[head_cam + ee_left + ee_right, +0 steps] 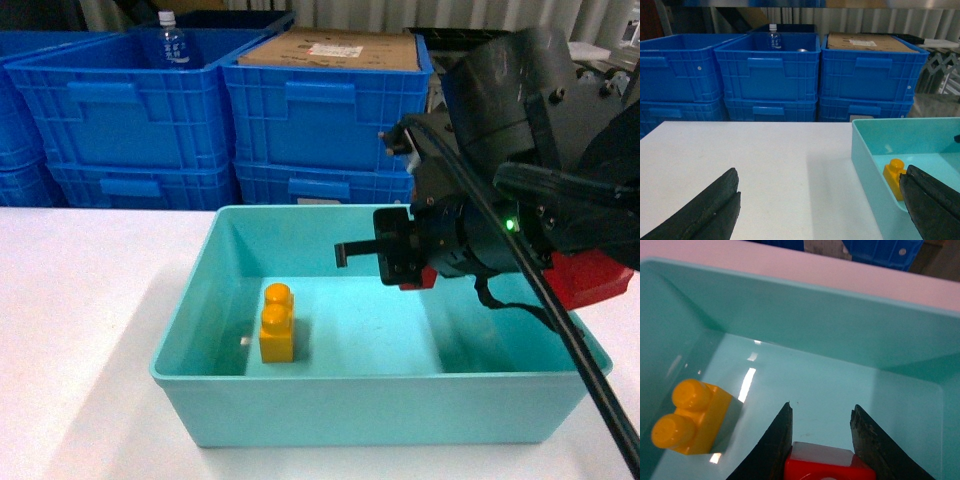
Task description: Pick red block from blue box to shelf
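Yellow brick [692, 416] lies left of the fingers [771, 445] gripping red block [827, 466].

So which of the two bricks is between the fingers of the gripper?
The red brick: it sits between the right gripper's black fingers. The yellow brick, with two studs, lies apart on the tub floor.

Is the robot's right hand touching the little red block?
Touching. The right wrist view shows the right hand with both black fingers pressed against the sides of the small glossy red plastic block above the turquoise plastic tub.

Shared blue box [400, 410], wrist closest
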Robot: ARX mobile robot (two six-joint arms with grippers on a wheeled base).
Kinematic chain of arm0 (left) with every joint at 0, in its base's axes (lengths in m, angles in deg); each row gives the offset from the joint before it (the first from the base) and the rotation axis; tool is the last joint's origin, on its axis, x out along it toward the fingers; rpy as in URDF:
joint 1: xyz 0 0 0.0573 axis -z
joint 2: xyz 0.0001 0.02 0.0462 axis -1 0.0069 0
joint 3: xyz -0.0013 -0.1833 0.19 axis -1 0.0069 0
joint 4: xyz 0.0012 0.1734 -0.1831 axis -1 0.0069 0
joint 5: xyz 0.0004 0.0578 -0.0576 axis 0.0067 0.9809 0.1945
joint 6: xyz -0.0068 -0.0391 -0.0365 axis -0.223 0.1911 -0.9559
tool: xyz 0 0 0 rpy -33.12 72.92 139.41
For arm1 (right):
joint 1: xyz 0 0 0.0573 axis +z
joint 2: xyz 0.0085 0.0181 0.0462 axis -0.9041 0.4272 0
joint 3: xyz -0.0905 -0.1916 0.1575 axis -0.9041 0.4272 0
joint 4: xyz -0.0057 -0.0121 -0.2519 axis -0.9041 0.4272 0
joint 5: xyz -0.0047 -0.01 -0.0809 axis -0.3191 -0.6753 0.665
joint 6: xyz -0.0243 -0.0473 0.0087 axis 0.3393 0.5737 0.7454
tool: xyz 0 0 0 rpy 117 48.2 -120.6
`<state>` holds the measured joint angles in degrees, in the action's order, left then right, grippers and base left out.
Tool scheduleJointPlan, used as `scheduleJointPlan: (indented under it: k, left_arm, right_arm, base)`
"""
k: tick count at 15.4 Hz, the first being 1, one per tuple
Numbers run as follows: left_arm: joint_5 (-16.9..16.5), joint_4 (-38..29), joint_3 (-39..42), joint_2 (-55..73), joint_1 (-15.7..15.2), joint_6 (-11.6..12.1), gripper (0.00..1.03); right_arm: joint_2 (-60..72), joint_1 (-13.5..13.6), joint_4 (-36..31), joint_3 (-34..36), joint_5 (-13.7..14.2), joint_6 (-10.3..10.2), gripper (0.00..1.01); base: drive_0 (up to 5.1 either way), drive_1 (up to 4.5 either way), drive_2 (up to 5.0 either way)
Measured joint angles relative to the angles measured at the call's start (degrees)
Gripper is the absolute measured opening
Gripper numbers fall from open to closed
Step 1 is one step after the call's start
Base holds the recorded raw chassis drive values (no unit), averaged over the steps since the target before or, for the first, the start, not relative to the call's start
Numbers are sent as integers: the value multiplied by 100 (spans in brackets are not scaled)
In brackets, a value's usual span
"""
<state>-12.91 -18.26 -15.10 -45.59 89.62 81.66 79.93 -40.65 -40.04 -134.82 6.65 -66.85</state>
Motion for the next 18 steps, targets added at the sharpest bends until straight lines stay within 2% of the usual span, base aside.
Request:
scheduleJointPlan:
  k: [2, 9, 10, 11, 12, 13, 14, 16, 18]
  left_arm:
    - [-2, 0, 0, 0, 0, 0, 98]
    - [-2, 2, 0, 0, 0, 0, 98]
    - [-2, 2, 0, 0, 0, 0, 98]
    - [0, 2, 0, 0, 0, 0, 98]
    - [-2, 2, 0, 0, 0, 0, 98]
    - [0, 0, 0, 0, 0, 0, 98]
    - [0, 2, 0, 0, 0, 0, 98]
    - [-2, 2, 0, 0, 0, 0, 98]
    - [0, 0, 0, 0, 0, 0, 98]
  right_arm:
    - [-258, 76, 26, 35, -46, 42, 29]
    - [-511, 63, 20, 262, -127, 140, 29]
    - [-761, 13, -13, 463, -214, 240, 29]
    - [-1351, -256, -219, 750, -350, 448, 29]
    - [-1930, -470, -334, 1244, -540, 555, 29]
    - [-2422, -863, -920, 1725, -540, 772, 29]
    - [-2557, -1086, -1239, 1915, -417, 850, 29]
    - [-2756, -1521, -1978, 2286, -177, 870, 29]
    - [-2966, -1729, -2524, 2575, -46, 719, 29]
  base:
    - [0, 0, 0]
    - [0, 0, 0]
    - [0, 0, 0]
    - [0, 0, 0]
    - [0, 0, 0]
    - [0, 0, 0]
    - [0, 0, 0]
    - [0, 0, 0]
    - [0, 0, 0]
